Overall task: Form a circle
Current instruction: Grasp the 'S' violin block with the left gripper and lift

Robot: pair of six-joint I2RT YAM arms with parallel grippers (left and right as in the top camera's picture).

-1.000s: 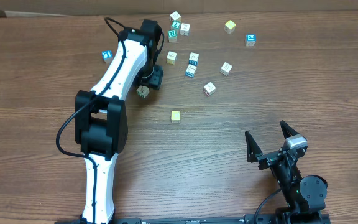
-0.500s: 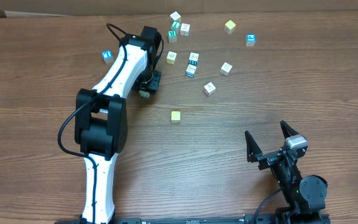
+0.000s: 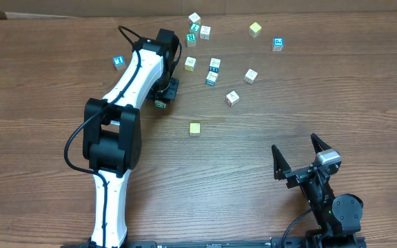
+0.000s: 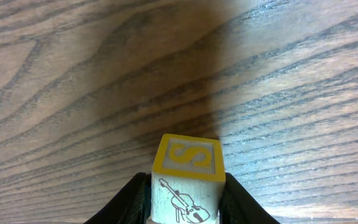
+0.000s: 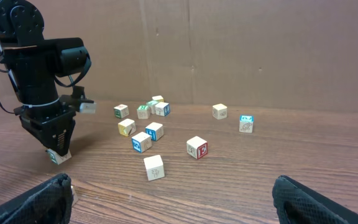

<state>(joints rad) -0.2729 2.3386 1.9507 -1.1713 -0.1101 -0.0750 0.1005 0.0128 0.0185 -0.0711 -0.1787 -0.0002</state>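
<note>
Left hand point(image 3: 163, 98) pinches a wooden block point(image 4: 188, 158) between its two fingers, one pressed on each side. The block has a yellow-bordered top face with the letter S and a violin drawn on its whitish side. In the right wrist view it sits low at the worktop point(image 3: 322, 89), under the hand. The circle is not closed yet. The pale yellow block point(image 3: 194, 128) lies alone, nearer the robot and to the right of the held block. A whitish block with a red mark point(image 3: 232, 98) and another whitish block point(image 3: 251, 76) lie apart from each other, stepping away to the far right in a loose arc. Inside that arc sits a touching pair of blue-faced blocks point(image 3: 213, 71), with a pale block point(image 3: 190, 63) just left of them. A green-faced cluster point(image 3: 195, 29) lies close to the far edge, where a cardboard wall point(image 5: 260, 50) stands. A lone blue-faced block point(image 3: 118, 61) lies just left of the left arm. Bare wood runs from the pale yellow block to the right hand point(image 3: 294, 142), which is spread wide near the front edge, well apart from every block.
</note>
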